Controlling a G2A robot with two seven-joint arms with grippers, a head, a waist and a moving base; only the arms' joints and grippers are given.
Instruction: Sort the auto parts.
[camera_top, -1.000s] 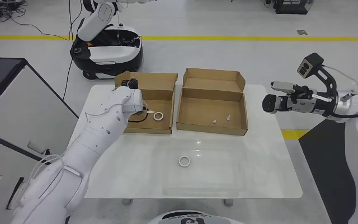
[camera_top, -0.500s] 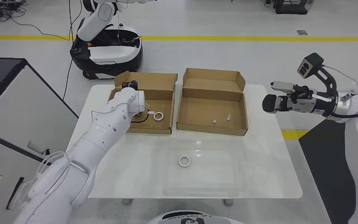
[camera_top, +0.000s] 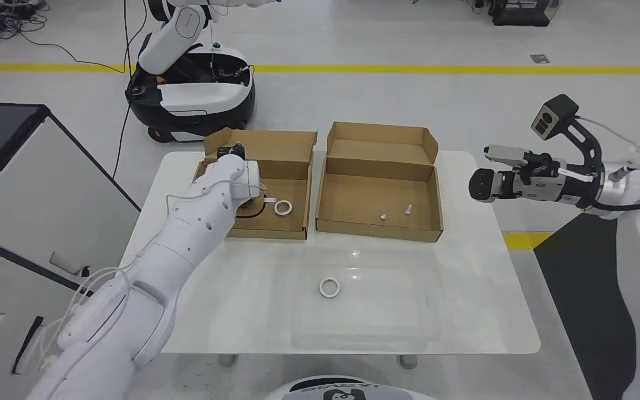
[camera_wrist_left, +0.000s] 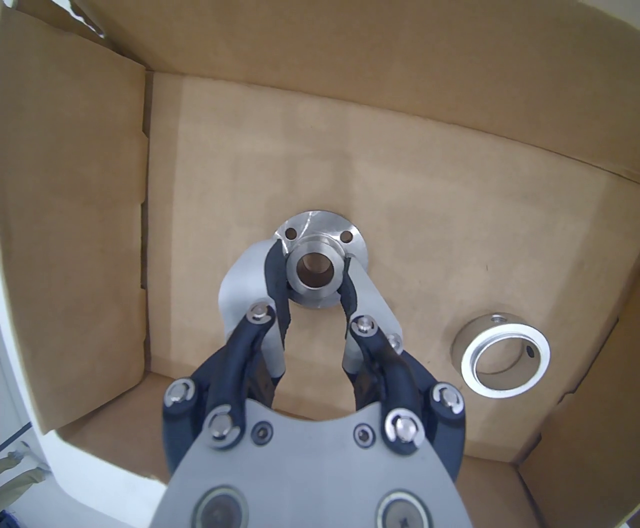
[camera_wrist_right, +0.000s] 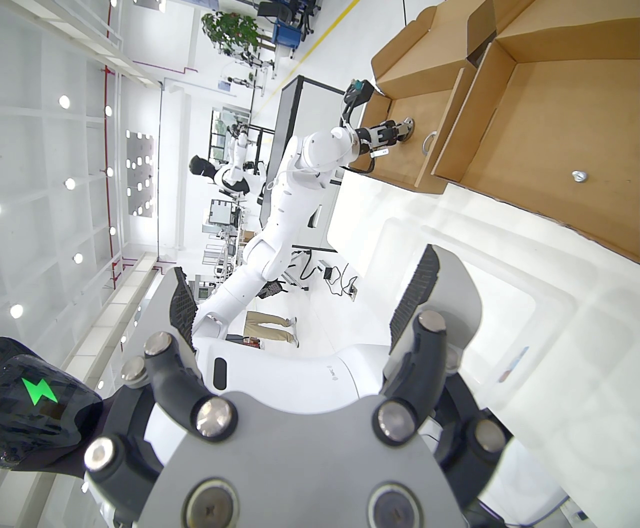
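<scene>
flange (camera_wrist_left: 320, 226) set down in box, left gripper (camera_wrist_left: 311, 276) letting go

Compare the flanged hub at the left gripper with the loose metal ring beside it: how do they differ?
The flanged hub has a wide flange with bolt holes and a narrow bore; the metal ring is a flangeless collar with a wider bore. The left gripper is releasing the hub; the ring lies free. Both are bare metal, bore upward, in the same cardboard box.

On left claw (camera_wrist_left: 314, 290), black fingers (camera_wrist_left: 276, 280) cover both sides of silver flanged metal hub (camera_wrist_left: 320, 231). Two small pale parts (camera_top: 385, 215) in right brown cardboard box (camera_top: 370, 190): too small to identify.
</scene>
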